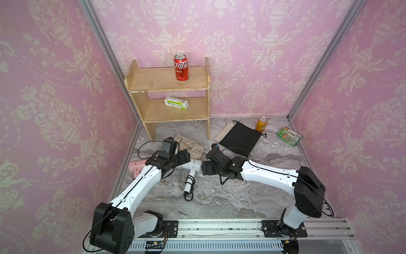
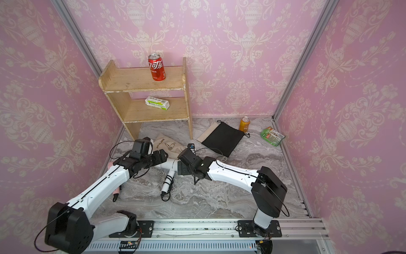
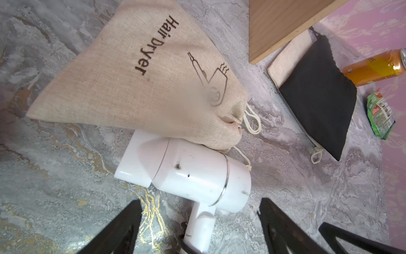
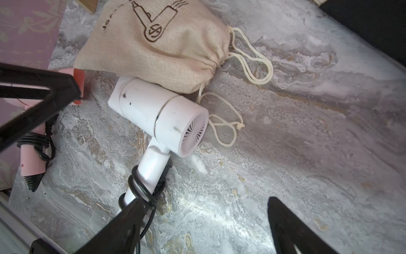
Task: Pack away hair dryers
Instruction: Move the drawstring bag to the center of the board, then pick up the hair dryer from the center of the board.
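Observation:
A white hair dryer (image 1: 194,165) (image 2: 170,163) lies on the marble floor, its handle wrapped in black cord, barrel against a filled, cinched beige pouch (image 1: 189,145) printed "Hair Dryer". My left gripper (image 3: 201,201) is open just above the white hair dryer (image 3: 193,173); the handle runs between the fingers without touching them. My right gripper (image 4: 206,200) is open over bare floor at the white hair dryer's (image 4: 158,112) fan end, one finger in front of the corded handle. A pink hair dryer (image 4: 33,158) (image 1: 137,165) lies further left, partly under my left arm. A flat black pouch (image 1: 239,138) lies behind.
A wooden shelf (image 1: 167,88) in the back left corner holds a red can (image 1: 181,68) and a green-and-white box (image 1: 176,103). An orange can (image 1: 261,124) and a green packet (image 1: 289,136) lie at the back right. A flat beige pouch (image 1: 224,132) sits under the black one.

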You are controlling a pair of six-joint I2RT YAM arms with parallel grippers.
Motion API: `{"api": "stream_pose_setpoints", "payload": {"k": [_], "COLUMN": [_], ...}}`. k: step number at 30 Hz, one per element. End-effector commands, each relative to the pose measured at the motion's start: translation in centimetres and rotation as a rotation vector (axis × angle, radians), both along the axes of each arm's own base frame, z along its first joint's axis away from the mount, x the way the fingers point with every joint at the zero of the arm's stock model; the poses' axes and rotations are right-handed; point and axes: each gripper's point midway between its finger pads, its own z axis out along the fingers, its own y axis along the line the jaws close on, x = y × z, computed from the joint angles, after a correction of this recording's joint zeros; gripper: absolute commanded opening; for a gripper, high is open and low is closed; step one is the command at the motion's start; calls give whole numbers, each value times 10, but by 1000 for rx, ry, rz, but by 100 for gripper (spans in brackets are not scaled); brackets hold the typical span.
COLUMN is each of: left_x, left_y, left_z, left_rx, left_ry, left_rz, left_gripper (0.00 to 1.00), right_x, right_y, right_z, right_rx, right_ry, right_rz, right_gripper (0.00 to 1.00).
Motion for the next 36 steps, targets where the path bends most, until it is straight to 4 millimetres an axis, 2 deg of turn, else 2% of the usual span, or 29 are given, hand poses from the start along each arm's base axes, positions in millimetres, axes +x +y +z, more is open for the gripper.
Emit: {"api": "stream_pose_setpoints", "payload": {"k": [1, 5, 10, 18, 23, 27, 32, 36], "left_x": [9, 17, 27, 54, 73, 80, 87, 85], "left_y": [4, 7, 14, 49, 72, 81, 84, 90], "left_z": [32, 47, 61, 88, 94, 91, 72, 61], "left_rx": [35, 73, 124, 67, -1, -11, -38, -41], "left_ry": [-92, -126, -136, -152, -141, -137, -106, -94], "left_rz": [3, 1, 6, 107, 176, 194, 205, 219], "left_gripper": [99, 99, 99, 99, 99, 99, 99, 99], "right_x": [-14, -28, -40, -37, -37, -37, -36, -36], "right_y": [-1, 10, 33, 72, 87, 98, 92, 94], "right_z": [5, 4, -3, -22, -41, -61, -78, -91], "right_rx": [15, 14, -8, -43, -105, -115, -126, -121], "right_ry": [22, 33, 59, 138, 195, 279, 350, 403], "right_rz": [-90, -104, -98, -68, -33, -12, -26, -17], "right_gripper": [89, 87, 87, 85, 85, 83, 79, 76]}}
